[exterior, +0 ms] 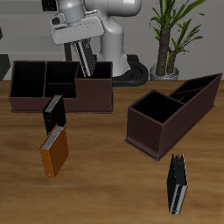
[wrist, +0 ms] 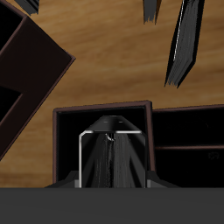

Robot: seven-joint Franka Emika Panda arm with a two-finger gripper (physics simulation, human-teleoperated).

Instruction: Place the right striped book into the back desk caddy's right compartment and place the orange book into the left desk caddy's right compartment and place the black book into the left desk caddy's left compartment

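My gripper [exterior: 83, 52] is shut on the right striped book [exterior: 85, 61], which hangs upright over the back desk caddy [exterior: 61, 103]. In the wrist view the book [wrist: 109, 156] points down into an end compartment, its lower end about at rim level. The black book [exterior: 54, 114] stands just in front of that caddy and also shows in the wrist view [wrist: 182, 48]. The orange book [exterior: 54, 150] stands nearer the table's front edge. The left desk caddy [exterior: 157, 131] sits at an angle across the table, and its compartments look empty.
Another dark book with a pale edge [exterior: 177, 184] stands near the table's front edge, in front of the left desk caddy. A potted plant [exterior: 171, 35] stands behind that caddy. The robot's base [exterior: 114, 35] is behind the back caddy.
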